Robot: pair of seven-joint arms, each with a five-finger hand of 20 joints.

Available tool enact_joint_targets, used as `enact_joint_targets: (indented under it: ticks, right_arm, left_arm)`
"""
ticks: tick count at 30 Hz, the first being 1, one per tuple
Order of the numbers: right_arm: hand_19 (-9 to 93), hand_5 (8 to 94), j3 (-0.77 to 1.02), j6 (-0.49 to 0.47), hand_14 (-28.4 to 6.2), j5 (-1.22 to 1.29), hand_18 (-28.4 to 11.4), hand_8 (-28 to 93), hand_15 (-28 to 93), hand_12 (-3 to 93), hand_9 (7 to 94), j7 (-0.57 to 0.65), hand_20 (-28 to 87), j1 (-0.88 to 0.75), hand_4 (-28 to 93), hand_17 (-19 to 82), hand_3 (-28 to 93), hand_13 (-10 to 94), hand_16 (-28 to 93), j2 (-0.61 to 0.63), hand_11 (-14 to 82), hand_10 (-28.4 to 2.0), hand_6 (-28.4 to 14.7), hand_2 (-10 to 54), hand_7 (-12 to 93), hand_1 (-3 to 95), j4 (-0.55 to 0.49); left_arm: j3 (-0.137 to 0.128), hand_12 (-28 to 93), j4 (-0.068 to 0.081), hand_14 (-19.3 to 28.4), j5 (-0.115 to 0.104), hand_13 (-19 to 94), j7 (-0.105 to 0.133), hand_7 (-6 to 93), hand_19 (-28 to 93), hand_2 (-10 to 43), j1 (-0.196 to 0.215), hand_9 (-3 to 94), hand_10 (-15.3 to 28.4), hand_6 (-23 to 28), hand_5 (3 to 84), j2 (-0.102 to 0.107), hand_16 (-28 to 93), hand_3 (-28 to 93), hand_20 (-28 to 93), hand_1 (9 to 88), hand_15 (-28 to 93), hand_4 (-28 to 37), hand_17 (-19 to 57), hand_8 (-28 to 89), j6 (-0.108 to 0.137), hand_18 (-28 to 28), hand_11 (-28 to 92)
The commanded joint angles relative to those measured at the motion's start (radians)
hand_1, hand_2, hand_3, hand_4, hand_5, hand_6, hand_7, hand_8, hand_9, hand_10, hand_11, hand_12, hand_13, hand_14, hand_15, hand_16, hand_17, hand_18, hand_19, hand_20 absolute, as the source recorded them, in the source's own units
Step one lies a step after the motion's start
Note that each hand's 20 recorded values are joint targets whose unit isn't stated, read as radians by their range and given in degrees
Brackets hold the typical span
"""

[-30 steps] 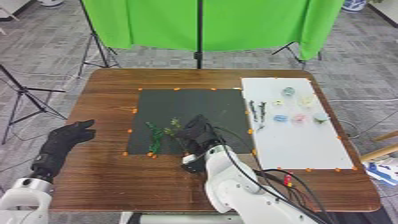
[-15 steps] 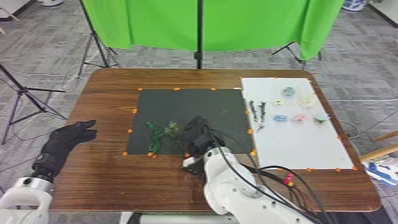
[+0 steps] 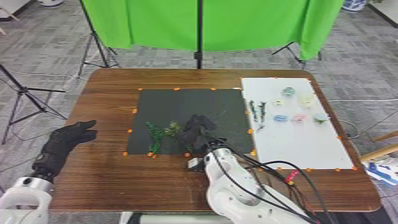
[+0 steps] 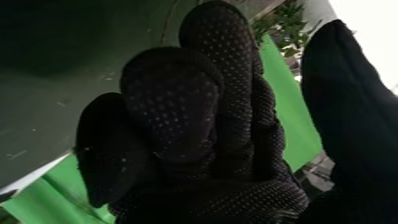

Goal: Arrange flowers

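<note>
The right hand [image 3: 196, 131] keeps its fingers curled and close together, with thumb apart; the leafy green sprig [image 3: 171, 130] lies just to its left, on the black mat [image 3: 180, 106]

Greenery [image 3: 155, 138] lies on the mat [image 3: 182, 102], left of the board [image 3: 298, 145] with flowers [image 3: 281, 118] on it

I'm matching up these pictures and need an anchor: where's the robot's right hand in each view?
Head view: the right hand is over the dark mat, right of the green stems.
Right wrist view: close up, thumb apart from fingers.
Shared landmark: the green cloth beyond the table.
</note>
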Motion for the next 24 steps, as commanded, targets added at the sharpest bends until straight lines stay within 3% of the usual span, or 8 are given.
enact_joint_targets:
  ticks: [1,11,18,21,24]
  right_arm:
    - [84,78.3,-0.005,-0.025,-2.3,-0.122,-8.5,-8,53,23.4,93.0,-0.045,38,-0.002,-12,73,65,94,24,0.017,30.7,-12.6,-3.8,-9.5,23,35.2,0.015]
    - [89,78.7,-0.015,-0.057,-2.5,-0.288,-10.4,-9,55,23.9,93.2,-0.079,36,0.004,-12,71,64,94,25,0.031,32.5,-12.2,-3.4,-9.2,21,31.5,0.026]
    - [92,79.1,-0.022,-0.071,-2.8,-0.344,-11.7,-9,57,24.0,93.7,-0.076,34,0.007,-12,70,64,94,26,0.039,33.8,-11.4,-0.8,-6.4,17,28.7,0.022]
    - [93,79.7,-0.017,-0.096,-3.1,-0.265,-12.3,-9,58,24.2,93.7,-0.046,35,0.005,-13,70,62,94,26,0.038,34.8,-11.0,0.0,-2.2,17,25.7,0.004]
    - [93,79.6,0.012,-0.117,-3.1,-0.010,-12.7,-10,59,24.3,93.7,0.014,38,-0.004,-14,70,60,94,26,0.028,35.1,-11.1,-0.6,3.0,16,21.9,-0.035]
  left_arm:
    - [-0.003,10,0.005,19.0,0.006,37,-0.011,8.1,8,7.7,0.004,46.6,15.4,7.0,47.5,-0.009,-2,63,16,20.3,18,-28.3,7.1,-5,-0.015,12.3,19]
    - [-0.006,10,0.003,19.1,0.006,37,-0.009,7.9,8,7.7,0.007,46.5,15.4,7.1,47.5,-0.012,-2,63,16,20.1,18,-28.3,7.1,-5,-0.015,12.3,19]
    - [-0.006,10,0.003,19.0,0.005,37,-0.011,7.9,8,7.7,0.004,46.5,15.4,7.1,47.6,-0.011,-2,63,16,20.2,18,-28.3,7.1,-5,-0.018,12.3,19]
    - [-0.006,10,0.004,19.0,0.006,37,-0.010,7.9,8,7.7,0.004,46.5,15.5,7.1,47.5,-0.012,-2,63,16,20.2,18,-28.3,7.1,-5,-0.018,12.3,19]
    - [-0.005,10,0.004,19.1,0.005,37,-0.013,7.9,8,7.7,0.004,46.5,15.5,7.1,47.5,-0.012,-2,63,16,20.2,18,-28.3,7.1,-5,-0.021,12.3,19]
